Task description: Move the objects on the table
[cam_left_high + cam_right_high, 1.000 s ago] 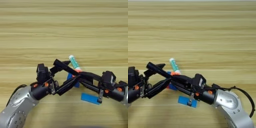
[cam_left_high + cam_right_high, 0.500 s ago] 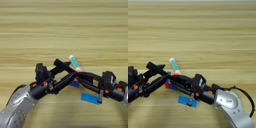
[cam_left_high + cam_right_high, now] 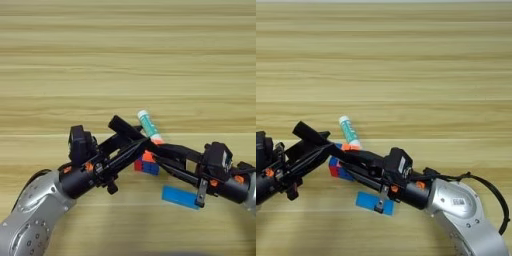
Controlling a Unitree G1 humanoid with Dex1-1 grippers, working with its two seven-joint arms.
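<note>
My two arms cross over the near middle of the table (image 3: 125, 60). The multicoloured puzzle cube (image 3: 146, 163) lies right under the crossing. My right gripper (image 3: 163, 152) reaches in from the right and is open: one finger runs above the cube past the glue stick's lower end, the other ends against the cube's right side. From the lower left, my left gripper (image 3: 144, 145) points up-right over the cube, its fingers closing on a black stick that my right gripper holds. The white glue stick (image 3: 148, 125) with the green label lies just beyond. The flat blue block (image 3: 181, 197) lies below the right arm.
Both forearms cover the near part of the table, the left one (image 3: 55, 190) at the bottom left and the right one (image 3: 456, 200) at the bottom right. The wood beyond the glue stick (image 3: 348, 131) is bare.
The lower finger of my left gripper has swung up towards the upper one, away from the cube. The right gripper, cube, glue stick and blue block have stayed put.
</note>
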